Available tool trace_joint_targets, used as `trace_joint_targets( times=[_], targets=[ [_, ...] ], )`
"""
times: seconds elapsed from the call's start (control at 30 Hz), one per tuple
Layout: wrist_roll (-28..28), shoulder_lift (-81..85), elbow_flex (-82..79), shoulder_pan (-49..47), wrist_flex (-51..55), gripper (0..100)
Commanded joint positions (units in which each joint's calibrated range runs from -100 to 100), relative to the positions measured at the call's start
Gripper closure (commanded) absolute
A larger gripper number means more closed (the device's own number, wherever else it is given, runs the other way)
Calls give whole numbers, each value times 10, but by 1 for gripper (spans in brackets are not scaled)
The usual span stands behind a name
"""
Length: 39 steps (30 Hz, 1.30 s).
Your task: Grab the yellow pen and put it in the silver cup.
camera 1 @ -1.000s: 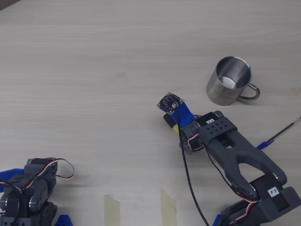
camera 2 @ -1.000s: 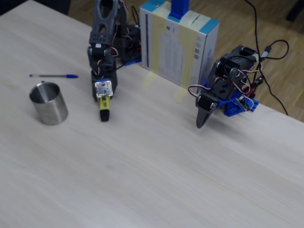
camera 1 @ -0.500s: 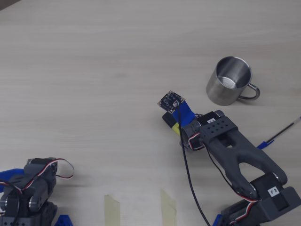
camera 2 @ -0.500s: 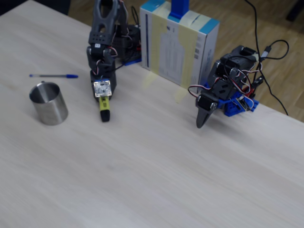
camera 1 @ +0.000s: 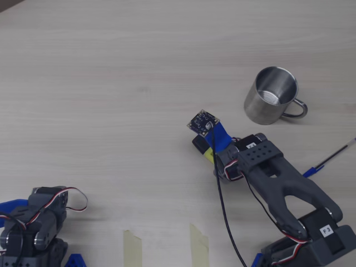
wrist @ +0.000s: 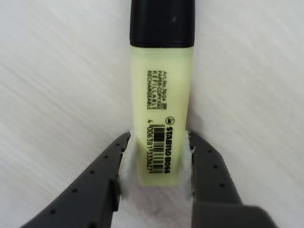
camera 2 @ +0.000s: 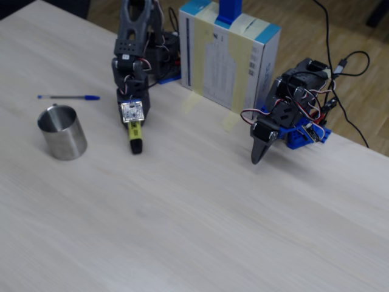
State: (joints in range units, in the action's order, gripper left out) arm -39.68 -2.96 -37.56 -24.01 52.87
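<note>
Wrist view, nearest: two dark grey fingers (wrist: 156, 164) bracket the rear end of the yellow pen (wrist: 162, 104), white padding on their inner faces pressed against its sides; clenched on it.
Pen look: pale fluorescent-yellow chunky body, black cap at the far end, black barcode and printed label along the top face.
Pen place: lying flat on the pale wood-grain bench (wrist: 57, 71), cap pointing away from the wrist camera.
Arm pose, overhead view: dark grey arm (camera 1: 278, 178) reaches from the lower right toward the centre, bent low, a small circuit board (camera 1: 202, 122) with blue tape on top of its tip; only a sliver of the pen (camera 1: 208, 154) shows beneath.
Beside it, overhead view: silver cup (camera 1: 271, 95) stands upright up and to the right of the arm's tip, apart from it, handle to the right; nothing lies between them.
Further right: thin blue pen (camera 1: 328, 159) lies at the right edge.
Second arm, fixed view: folded at rest (camera 2: 285, 109) on the far right.
Farthest, fixed view: cardboard box (camera 2: 228, 58) upright behind the working arm.
</note>
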Motion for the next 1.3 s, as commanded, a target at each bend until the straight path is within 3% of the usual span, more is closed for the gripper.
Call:
trace_joint_targets(
  times=[0.0,0.67,1.27],
  targets=[
    [-2,46,1,0,-4,89],
    [-2,167,12,25,-7,89],
    [-1,249,3,73,-171,89]
  ],
)
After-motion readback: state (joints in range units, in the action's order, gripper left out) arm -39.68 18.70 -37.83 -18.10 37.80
